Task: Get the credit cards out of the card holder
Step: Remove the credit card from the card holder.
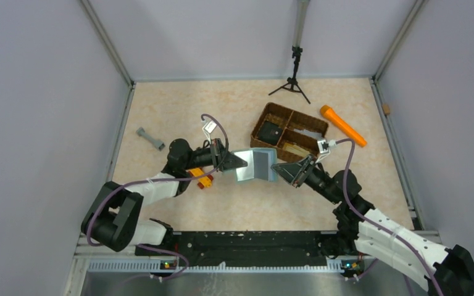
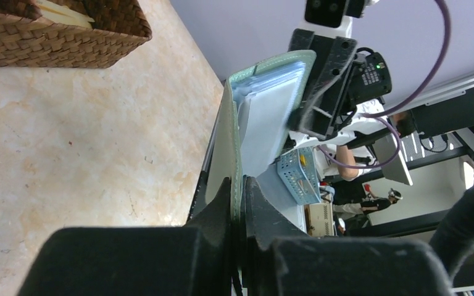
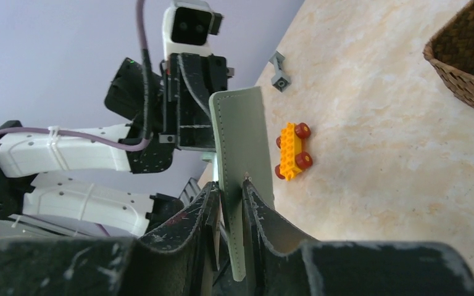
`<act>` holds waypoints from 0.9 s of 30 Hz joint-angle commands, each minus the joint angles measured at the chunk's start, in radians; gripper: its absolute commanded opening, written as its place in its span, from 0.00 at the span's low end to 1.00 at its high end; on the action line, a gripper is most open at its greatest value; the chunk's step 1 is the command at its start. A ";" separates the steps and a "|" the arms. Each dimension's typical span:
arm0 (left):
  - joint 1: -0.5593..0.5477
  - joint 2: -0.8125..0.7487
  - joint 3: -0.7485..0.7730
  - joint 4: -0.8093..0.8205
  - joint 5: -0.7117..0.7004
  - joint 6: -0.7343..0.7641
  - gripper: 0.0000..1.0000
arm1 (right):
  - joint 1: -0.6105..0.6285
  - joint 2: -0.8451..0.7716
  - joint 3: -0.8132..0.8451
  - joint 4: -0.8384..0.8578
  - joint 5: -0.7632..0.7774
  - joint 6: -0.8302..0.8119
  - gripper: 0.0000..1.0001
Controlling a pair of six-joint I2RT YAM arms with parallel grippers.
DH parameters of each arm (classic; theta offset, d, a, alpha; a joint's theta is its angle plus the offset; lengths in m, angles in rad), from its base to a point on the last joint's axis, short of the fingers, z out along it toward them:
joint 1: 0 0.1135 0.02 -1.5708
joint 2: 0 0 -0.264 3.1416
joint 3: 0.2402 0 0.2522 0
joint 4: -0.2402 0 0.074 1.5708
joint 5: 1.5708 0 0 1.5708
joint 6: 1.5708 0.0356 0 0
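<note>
Sage-green card holder (image 1: 256,165) is held up off the table (image 1: 179,105), just near-side of the brown basket (image 1: 260,120). It's spread open btwn both arms, prob. so the cards (image 2: 271,117) can be got at. Left jaws are clamped on one flap as anchor; right jaws straddle the other flap, can't tell if pinching or slack.

**Loose items around the two pincers**

A divided brown woven basket (image 1: 299,115) sits just beyond the right pincer (image 1: 278,168), with a dark item (image 1: 270,132) in its left compartment. An orange cylinder (image 1: 342,125) lies farther out to that pincer's right. A small black tripod (image 1: 295,77) stands well beyond it. A yellow toy block (image 1: 200,179) with red wheels lies near the left pincer (image 1: 242,161), and a grey dumbbell-shaped piece (image 1: 150,139) lies well to that pincer's left.
</note>
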 commanded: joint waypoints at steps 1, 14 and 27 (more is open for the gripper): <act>0.005 0.013 -0.001 0.163 0.021 -0.062 0.00 | 0.000 0.009 0.020 -0.051 0.013 -0.044 0.23; 0.011 0.048 -0.012 0.193 0.027 -0.069 0.00 | 0.000 0.013 -0.002 0.023 -0.034 -0.035 0.36; 0.016 0.067 -0.009 0.250 0.048 -0.115 0.00 | 0.000 -0.006 0.000 -0.034 0.005 -0.050 0.16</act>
